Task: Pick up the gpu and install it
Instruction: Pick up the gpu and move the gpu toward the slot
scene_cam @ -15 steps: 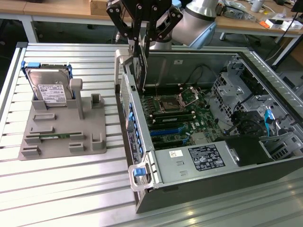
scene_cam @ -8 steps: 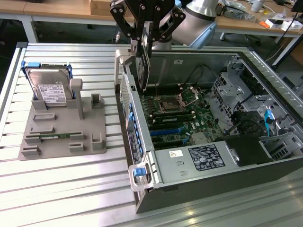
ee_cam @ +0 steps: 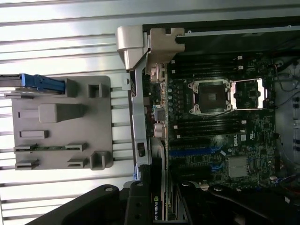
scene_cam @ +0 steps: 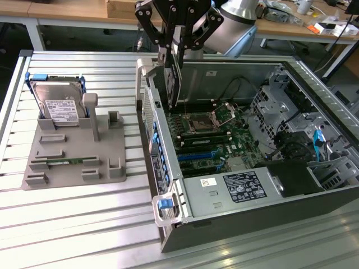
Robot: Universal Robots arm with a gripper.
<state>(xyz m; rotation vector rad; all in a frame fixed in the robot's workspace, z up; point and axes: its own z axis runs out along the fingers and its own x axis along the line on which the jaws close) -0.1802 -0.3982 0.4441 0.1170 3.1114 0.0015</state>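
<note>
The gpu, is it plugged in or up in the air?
Up in the air. The gripper holds the gpu on edge above the motherboard, not seated in any slot.

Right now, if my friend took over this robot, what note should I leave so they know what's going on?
End effector: shut on the gpu, card held on edge.
Where: the gpu hangs inside the open computer case, above the motherboard, near the case wall on the exterior view's left. The hard drive stands on the gray fixture beside the case.
Done: gpu picked up and brought over the case.
Left: gpu not yet seated in a blue slot.
</note>
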